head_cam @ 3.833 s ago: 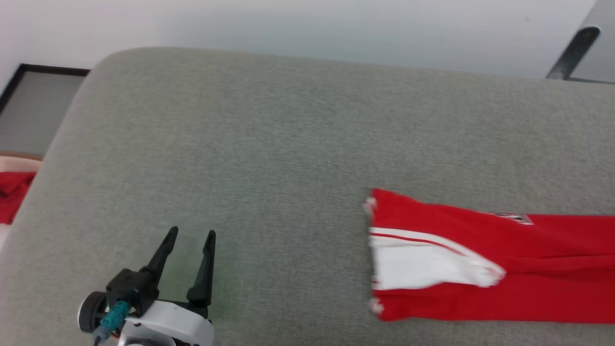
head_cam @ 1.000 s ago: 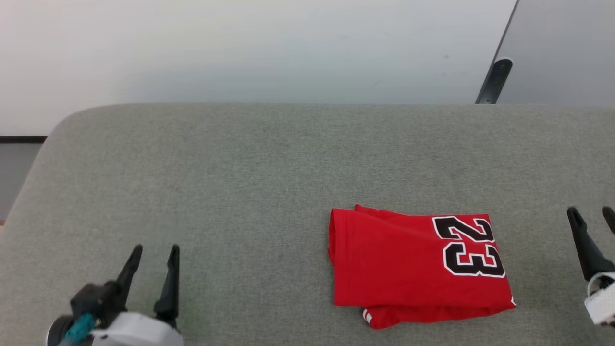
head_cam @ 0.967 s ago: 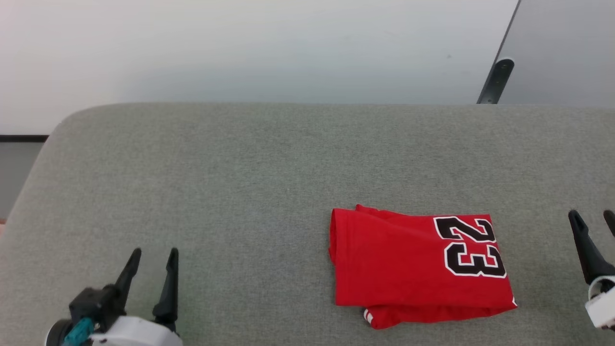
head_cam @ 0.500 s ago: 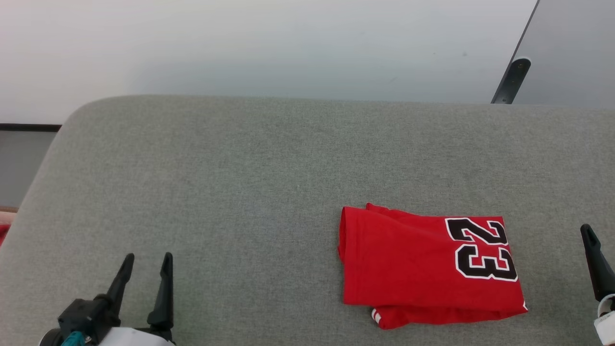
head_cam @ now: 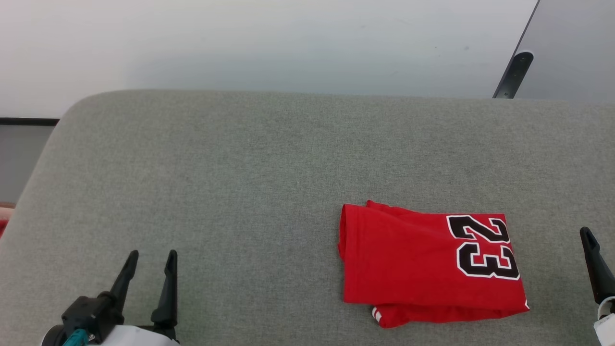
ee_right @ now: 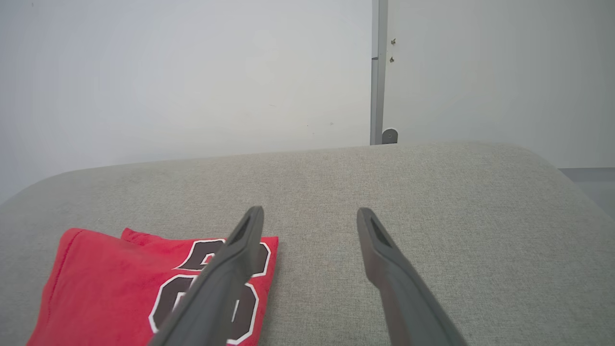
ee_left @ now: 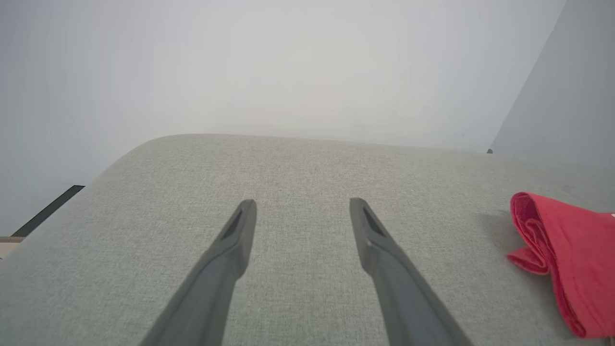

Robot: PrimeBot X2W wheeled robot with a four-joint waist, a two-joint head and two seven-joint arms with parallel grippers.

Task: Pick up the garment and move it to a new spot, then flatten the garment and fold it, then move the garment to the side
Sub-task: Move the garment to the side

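Grey woven upholstery [head_cam: 240,168] spreads across the foreground beneath a pale wall [head_cam: 240,43]; at the lower left of the head view the left gripper [head_cam: 152,257] is poised over the fabric, its two dark fingers spread apart with bare cushion between them and nothing held; well off to that gripper's right lies the garment [head_cam: 413,269], folded into a compact red rectangle, flat on the cushion; its rolled, folded edge faces the left gripper; a sliver of white-and-red trim [head_cam: 376,315] peeks from under the lower layer at the near edge; the black "23" [head_cam: 485,247], outlined in white, sits on the end of the garment nearer the right gripper [ee_right: 311,214]; that gripper stands just beyond the numbered end, apart from it, jaws wide and empty; in its own wrist view one finger crosses in front of the number; beyond its fingertips, past the cushion's far edge, a grey vertical post [ee_right: 378,72] divides the wall.
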